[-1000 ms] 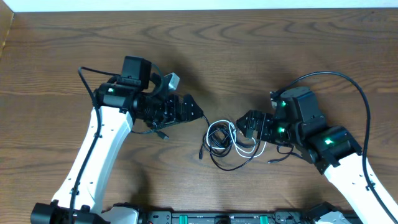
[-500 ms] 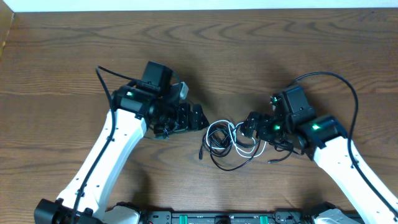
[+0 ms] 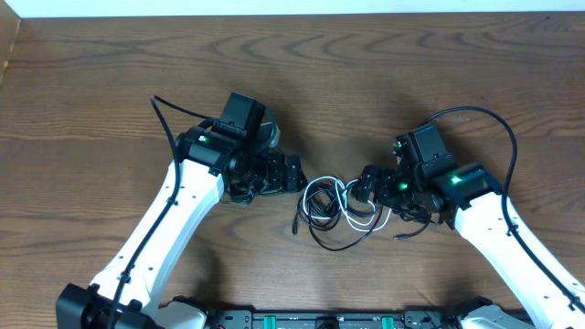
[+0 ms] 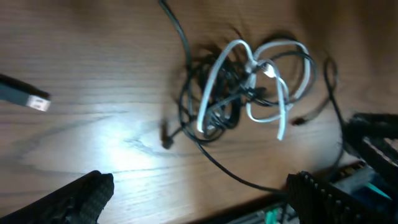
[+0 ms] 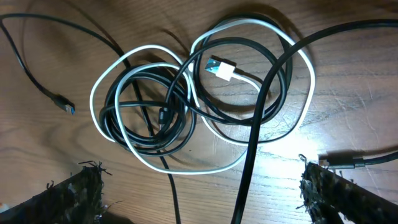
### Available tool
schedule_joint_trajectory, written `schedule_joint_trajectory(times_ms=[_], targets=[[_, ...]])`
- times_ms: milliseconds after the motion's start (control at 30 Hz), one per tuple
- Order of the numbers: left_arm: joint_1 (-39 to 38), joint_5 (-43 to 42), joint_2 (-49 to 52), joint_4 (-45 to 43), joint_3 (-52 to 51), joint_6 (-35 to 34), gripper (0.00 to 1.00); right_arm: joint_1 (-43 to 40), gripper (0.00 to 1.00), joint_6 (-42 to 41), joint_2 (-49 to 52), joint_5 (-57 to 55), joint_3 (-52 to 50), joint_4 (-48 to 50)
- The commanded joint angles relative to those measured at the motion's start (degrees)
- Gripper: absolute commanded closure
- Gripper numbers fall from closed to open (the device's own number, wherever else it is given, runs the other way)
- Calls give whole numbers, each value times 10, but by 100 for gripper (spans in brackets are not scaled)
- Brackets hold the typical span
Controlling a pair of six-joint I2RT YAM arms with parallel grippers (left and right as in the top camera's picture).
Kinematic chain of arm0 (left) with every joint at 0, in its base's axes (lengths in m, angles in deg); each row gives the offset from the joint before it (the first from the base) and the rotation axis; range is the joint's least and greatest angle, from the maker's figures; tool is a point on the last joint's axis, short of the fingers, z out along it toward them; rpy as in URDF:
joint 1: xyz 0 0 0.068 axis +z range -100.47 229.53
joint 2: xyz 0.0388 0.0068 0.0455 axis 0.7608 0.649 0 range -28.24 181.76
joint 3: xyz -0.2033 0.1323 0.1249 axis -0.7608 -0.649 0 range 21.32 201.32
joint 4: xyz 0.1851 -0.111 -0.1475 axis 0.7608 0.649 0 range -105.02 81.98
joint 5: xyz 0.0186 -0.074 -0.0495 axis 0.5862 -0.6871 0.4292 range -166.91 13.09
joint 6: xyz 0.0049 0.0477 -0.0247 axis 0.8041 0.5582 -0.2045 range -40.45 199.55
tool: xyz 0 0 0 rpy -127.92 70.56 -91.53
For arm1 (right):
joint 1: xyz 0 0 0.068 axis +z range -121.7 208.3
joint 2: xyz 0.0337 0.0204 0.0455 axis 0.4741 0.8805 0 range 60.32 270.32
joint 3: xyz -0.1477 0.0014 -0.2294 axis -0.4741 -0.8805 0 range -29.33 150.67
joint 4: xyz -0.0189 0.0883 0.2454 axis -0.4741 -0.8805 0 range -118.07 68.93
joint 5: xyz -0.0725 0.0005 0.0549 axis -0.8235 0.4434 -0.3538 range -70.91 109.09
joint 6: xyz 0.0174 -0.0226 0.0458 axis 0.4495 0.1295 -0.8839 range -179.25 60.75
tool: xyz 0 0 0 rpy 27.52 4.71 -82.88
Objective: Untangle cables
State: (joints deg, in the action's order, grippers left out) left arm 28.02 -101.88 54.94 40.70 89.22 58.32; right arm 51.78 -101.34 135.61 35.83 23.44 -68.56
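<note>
A dark wooden table (image 3: 384,73) with strong grain fills the overhead view. The cables (image 3: 336,212) lie in a loose tangle near the middle of it, towards the front edge, with black loops and one white cable (image 3: 358,219) wound through them. The left gripper (image 3: 300,174) sits just left of the tangle with its jaws apart and nothing between them. The right gripper (image 3: 358,188) is at the tangle's right edge, also spread wide and empty.

From the left wrist, the two fingers (image 4: 84,200) show at the lower corners, far apart, with bare table between. The cables (image 4: 217,109) lie ahead, the white cable (image 4: 277,93) looping over the black coils. A loose plug (image 4: 25,96) lies well apart at the left.

From the right wrist, the fingers (image 5: 78,196) stand wide at the bottom corners, gripping nothing. The cables (image 5: 149,118) lie just ahead of them, the white cable's plug (image 5: 219,68) resting inside a black loop. A black strand runs down between the fingers.
</note>
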Motion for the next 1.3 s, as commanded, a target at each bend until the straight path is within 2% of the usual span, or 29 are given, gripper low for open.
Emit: schedule_joint_trajectory(times_ms=[0, 100, 300, 467, 600, 900, 1267], targets=[[-1, 96, 3, -1, -5, -5, 6, -2, 1, -7, 0, 3, 5, -1], [-1, 155, 3, -18, -5, -5, 6, -2, 1, -7, 0, 3, 5, -1], [0, 221, 3, -50, -5, -6, 6, -2, 1, -7, 0, 3, 5, -1], [24, 309, 3, -79, -5, -107, 5, -2, 1, -7, 0, 3, 5, -1], [65, 310, 3, -87, -5, -158, 5, -2, 1, -7, 0, 3, 5, -1], [116, 310, 3, -49, -5, -157, 5, -2, 1, -7, 0, 3, 5, -1], [122, 310, 3, -50, -5, -157, 5, -2, 1, -7, 0, 3, 5, -1]])
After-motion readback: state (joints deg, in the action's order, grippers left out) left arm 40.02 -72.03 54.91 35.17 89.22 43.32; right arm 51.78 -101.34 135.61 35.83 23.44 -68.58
